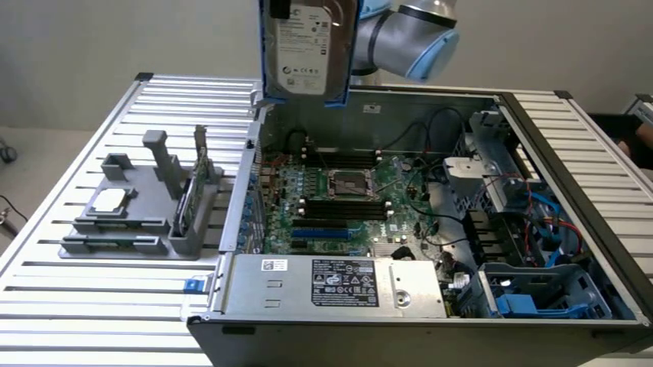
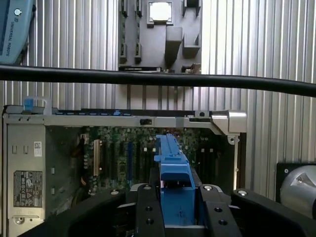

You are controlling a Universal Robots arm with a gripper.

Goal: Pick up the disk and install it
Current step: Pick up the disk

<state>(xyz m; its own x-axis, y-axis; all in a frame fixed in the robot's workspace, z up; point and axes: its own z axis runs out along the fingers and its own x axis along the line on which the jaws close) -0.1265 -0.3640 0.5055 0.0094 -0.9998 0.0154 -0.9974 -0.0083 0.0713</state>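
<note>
The disk [image 1: 306,46], a silver-grey hard drive with a white label in a blue carrier, hangs upright high above the back left corner of the open computer case [image 1: 237,199]. In the wrist view the carrier's blue edge [image 2: 173,158] sits between the black fingers [image 2: 148,212] of my gripper [image 2: 178,217], which is shut on it. The grey arm wrist [image 1: 408,34] shows just to the exterior view's right of the disk. Far below lies the motherboard [image 1: 347,191].
A long grey box with a black-and-white label [image 1: 337,284] fills the case's front. Blue drive bay parts [image 1: 531,298] sit at its front right. A grey tray [image 1: 133,222] with a small silver chip [image 1: 109,200] stands on the slatted table [image 1: 61,306]. A black cable [image 2: 158,79] crosses the wrist view.
</note>
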